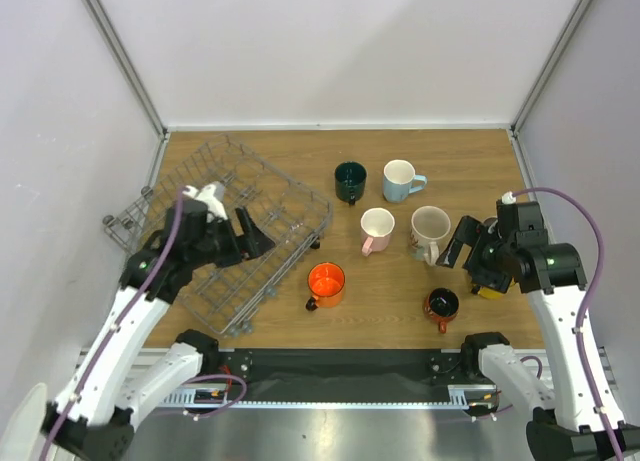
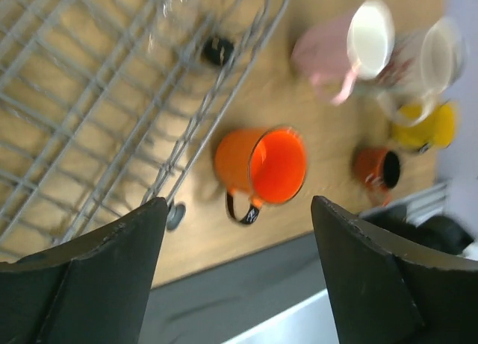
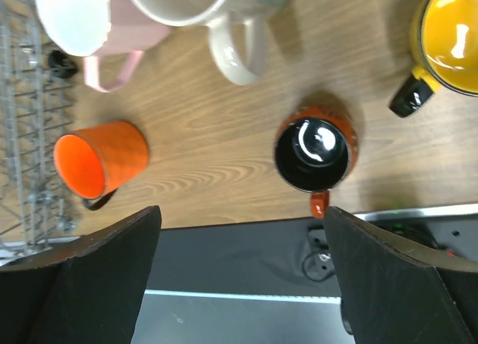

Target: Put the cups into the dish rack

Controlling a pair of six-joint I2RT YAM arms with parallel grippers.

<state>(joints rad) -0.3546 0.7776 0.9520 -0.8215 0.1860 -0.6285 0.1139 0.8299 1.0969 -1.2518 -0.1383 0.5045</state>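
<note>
Both my jaws were wide apart and empty, 7 cups [image 1: 377,224] sat on the tabletop [image 1: 470,151] by the dish rack [image 1: 290,196], so I thought my left jaws should grab the orange cup [image 1: 326,281] next.

Wooden desk [image 1: 450,146], mid-brown grain, boxed in by three plain white panels: back wall [image 1: 340,51], left wall [image 1: 60,131], right wall [image 1: 600,111]. Grey metal posts [image 1: 120,56] rise from both far corners of the desk. Black strip [image 1: 340,363] runs along the near edge, with a brushed metal ledge [image 1: 330,431] beyond it. Light is even and shadows are soft.
</note>
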